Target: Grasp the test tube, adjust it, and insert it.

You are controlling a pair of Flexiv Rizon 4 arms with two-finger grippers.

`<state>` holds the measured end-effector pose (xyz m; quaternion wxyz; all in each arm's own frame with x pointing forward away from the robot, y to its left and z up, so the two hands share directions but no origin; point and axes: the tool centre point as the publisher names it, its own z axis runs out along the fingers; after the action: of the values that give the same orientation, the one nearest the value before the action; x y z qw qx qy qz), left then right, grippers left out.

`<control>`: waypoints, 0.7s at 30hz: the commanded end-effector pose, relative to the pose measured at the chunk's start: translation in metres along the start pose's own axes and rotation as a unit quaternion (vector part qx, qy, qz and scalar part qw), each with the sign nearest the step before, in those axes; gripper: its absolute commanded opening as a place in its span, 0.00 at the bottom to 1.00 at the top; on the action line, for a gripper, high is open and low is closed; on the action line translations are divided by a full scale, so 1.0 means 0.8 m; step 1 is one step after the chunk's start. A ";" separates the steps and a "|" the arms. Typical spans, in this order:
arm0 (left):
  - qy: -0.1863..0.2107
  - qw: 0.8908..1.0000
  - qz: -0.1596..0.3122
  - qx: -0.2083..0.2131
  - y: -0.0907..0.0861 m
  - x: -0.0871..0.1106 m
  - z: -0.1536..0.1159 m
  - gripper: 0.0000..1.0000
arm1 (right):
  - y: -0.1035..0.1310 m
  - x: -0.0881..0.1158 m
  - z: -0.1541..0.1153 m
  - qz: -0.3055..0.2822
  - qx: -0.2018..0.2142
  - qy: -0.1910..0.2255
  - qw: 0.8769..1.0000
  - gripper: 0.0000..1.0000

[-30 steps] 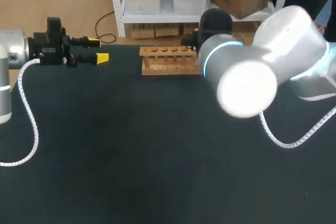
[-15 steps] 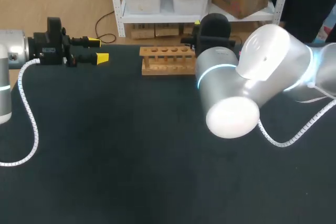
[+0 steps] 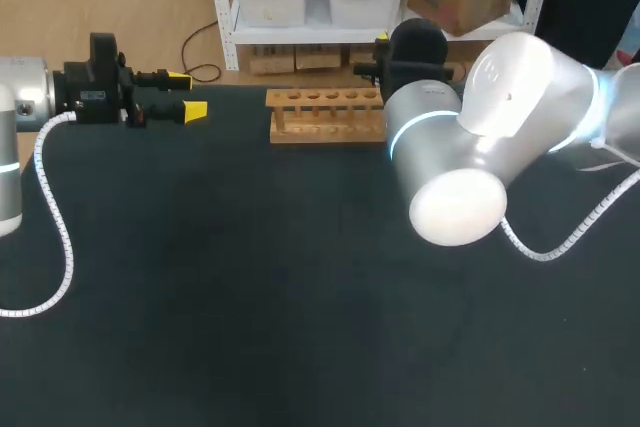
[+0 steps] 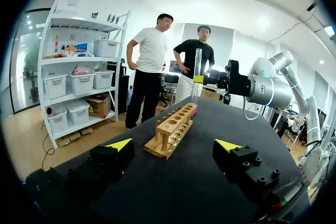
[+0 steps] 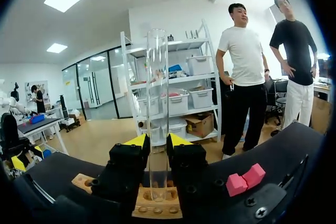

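A clear test tube stands upright between the yellow-tipped fingers of my right gripper, which is shut on it. Its lower end is still above the wooden rack, not in a hole. In the left wrist view the tube rises over the far end of the rack. In the head view the tube's upper part shows faintly beyond my right gripper. My left gripper hangs open at the table's far left, well away from the rack.
A pink block shows beside my right gripper. The left arm's white coiled cable lies over the left side of the dark table. The rack stands close to the table's far edge.
My right arm's elbow has swung lower and leftward, then back a little, while its wrist stayed by the rack's right end. The left arm has not moved.
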<state>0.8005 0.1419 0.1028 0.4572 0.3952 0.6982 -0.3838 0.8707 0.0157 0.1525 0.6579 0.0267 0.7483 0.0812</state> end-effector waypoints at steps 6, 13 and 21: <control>-0.002 1.000 0.001 -0.001 -0.001 0.002 0.000 1.00 | 0.004 0.008 0.012 0.008 -0.021 -0.001 1.000 0.00; -0.002 1.000 0.001 -0.001 -0.001 0.002 0.000 1.00 | 0.002 0.013 0.017 0.009 -0.024 0.002 1.000 0.00; -0.002 1.000 0.001 -0.001 -0.001 0.002 0.000 1.00 | 0.007 0.018 0.023 0.014 -0.033 0.002 0.999 0.00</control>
<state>0.8005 0.1420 0.1028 0.4572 0.3951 0.6983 -0.3838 0.8828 0.0263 0.1401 0.6525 0.0319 0.7513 0.0936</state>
